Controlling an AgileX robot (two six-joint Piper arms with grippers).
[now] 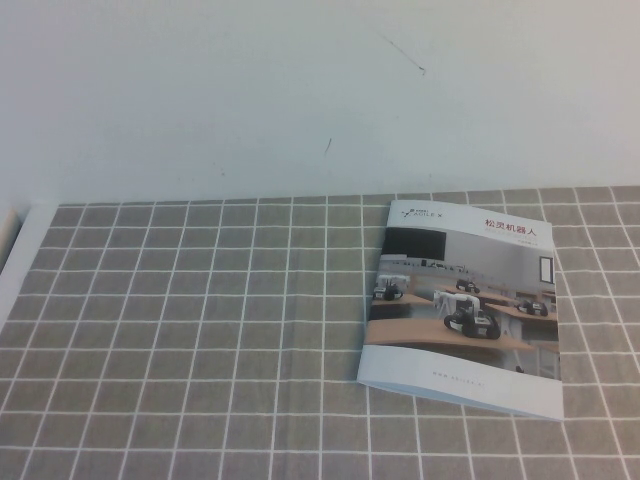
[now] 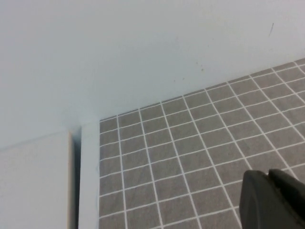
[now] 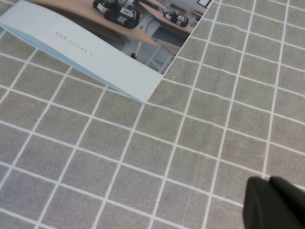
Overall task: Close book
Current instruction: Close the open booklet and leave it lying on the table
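1. The book point(image 1: 465, 310) lies at about 4 o'clock from the middle of the high view, on the grey checked cloth of the tabletop point(image 1: 180, 330). Its printed cover faces up and its title end points to 12 o'clock.
2. It looks already closed: one cover shows, no open spread, and the near edge reads as a thin stack of pages.
3. The right hand point(image 3: 274, 205) does not show in the high view. Its own camera places it above bare cloth off the book's 5 o'clock corner, near the book but apart from it. I cannot tell whether it is open or closed, as only a dark tip shows.
4. The left hand point(image 2: 274, 200) is also absent from the high view. Its camera looks at the cloth's 10 o'clock corner by the white wall point(image 2: 143, 47), well apart from the book. Its state cannot be told either.
5. As I judge it, little of the step remains. If the cover springs up, the right hand should press down lightly from above near the free edge at 3 o'clock. It should then lift straight off, so the thin book is not dragged across the cloth.
6. Count: one book, one tabletop with its cloth, one wall, and two hands, each seen only by its own camera.
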